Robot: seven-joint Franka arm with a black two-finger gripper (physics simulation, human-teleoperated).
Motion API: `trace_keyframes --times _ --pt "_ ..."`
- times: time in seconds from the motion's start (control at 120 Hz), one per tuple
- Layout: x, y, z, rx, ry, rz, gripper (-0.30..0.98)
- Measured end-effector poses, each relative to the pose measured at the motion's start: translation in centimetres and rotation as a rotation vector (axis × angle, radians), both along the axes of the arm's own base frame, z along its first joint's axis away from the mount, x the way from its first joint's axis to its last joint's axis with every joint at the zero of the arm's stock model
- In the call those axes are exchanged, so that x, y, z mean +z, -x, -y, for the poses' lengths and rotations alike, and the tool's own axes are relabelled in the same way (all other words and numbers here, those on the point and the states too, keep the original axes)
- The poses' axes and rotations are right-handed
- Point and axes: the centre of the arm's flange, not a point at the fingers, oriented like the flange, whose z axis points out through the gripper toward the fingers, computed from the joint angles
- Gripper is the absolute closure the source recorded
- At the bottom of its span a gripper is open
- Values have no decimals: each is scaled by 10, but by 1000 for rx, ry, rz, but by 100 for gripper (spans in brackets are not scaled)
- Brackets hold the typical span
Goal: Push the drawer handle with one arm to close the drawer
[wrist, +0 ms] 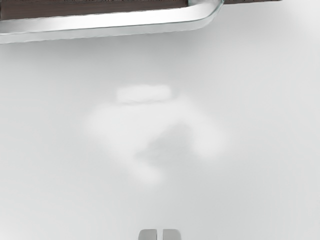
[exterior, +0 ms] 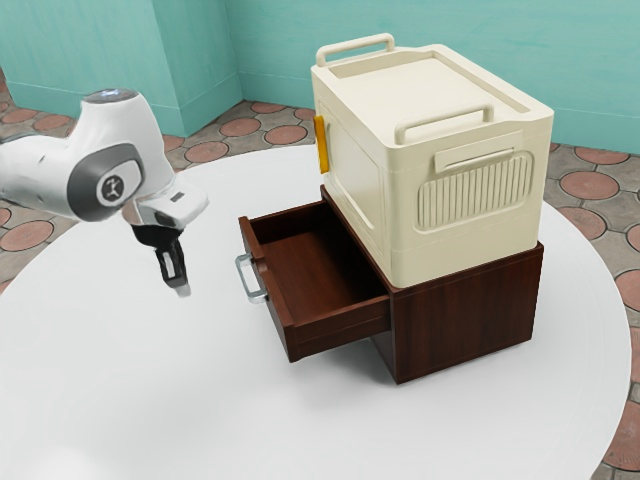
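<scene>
The black gripper [exterior: 182,290] hangs in front of the drawer, on the exterior view's left of the metal handle [exterior: 246,278], with a gap between them. In the wrist view the tips of my gripper [wrist: 160,234] stand side by side with a thin slit between them; it is shut and holds nothing. The dark red-brown drawer [exterior: 315,265] is pulled well out of its cabinet [exterior: 465,310], its inside visible. Beyond the fingertips in the wrist view, the silver handle [wrist: 110,21] crosses in front of the dark drawer front.
A cream box [exterior: 360,200] with two top handles and a yellow latch [exterior: 322,144] stands on the cabinet. Everything rests on a round white table [exterior: 200,400]. Teal walls [exterior: 280,45] rise behind.
</scene>
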Motion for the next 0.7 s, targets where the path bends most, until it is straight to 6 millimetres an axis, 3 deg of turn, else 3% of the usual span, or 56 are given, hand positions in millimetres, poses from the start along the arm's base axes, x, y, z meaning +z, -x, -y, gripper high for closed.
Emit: trace_keyframes --times 0.192,0.567,0.7 --pt "-15 -17 5 -54 28 -21 78" --pt "-37 -66 36 -160 73 -38 79" --pt "-43 -81 34 -160 97 -32 79"
